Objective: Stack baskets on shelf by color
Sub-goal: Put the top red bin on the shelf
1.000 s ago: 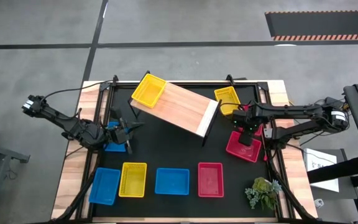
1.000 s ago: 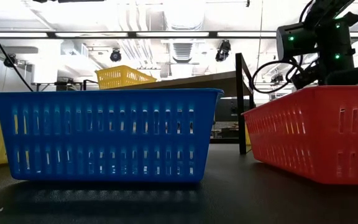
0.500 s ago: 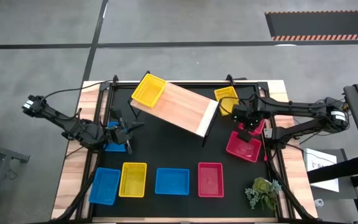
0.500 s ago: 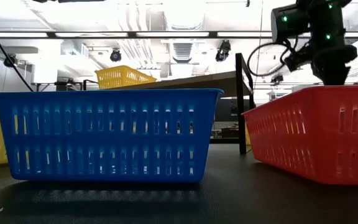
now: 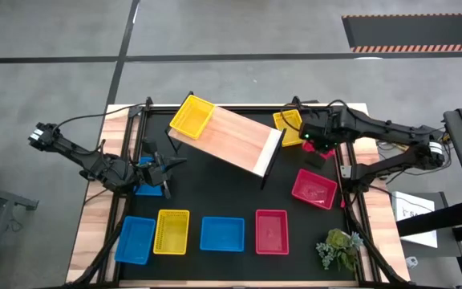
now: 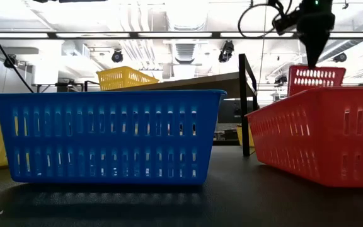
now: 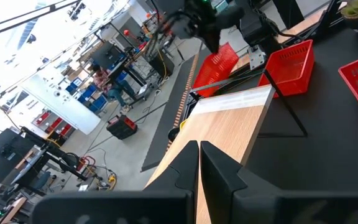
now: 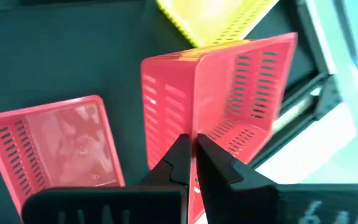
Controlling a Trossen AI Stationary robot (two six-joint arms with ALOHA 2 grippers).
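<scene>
From the high view we judge the task barely begun: one yellow basket [image 5: 192,116] sits on the upper-left end of the shelf [image 5: 235,139], whose remaining plank is bare. Along the lower edge of the desk [image 5: 239,197] lie a blue basket [image 5: 135,239], a yellow one [image 5: 172,231], another blue [image 5: 221,234] and a red one [image 5: 272,231]; a further red basket [image 5: 314,188] rests at centre right, and a second yellow basket [image 5: 289,126] lies just right of the shelf. The right gripper [image 5: 318,146] hangs above that spot with a red basket [image 5: 322,148] lifted. The left gripper [image 5: 160,167] waits at centre left, over a blue basket [image 5: 144,176].

In the low view the carried red basket [image 6: 316,77] hangs at upper right, clear of the desk, below the right arm.

The left wrist view shows the left gripper [image 7: 199,163] with fingers pressed together, holding nothing, and the shelf [image 7: 229,124] ahead.

The right wrist view shows the right gripper [image 8: 193,158] pinching the wall of the tilted red basket [image 8: 229,93], the resting red one [image 8: 55,146] beside it.
</scene>
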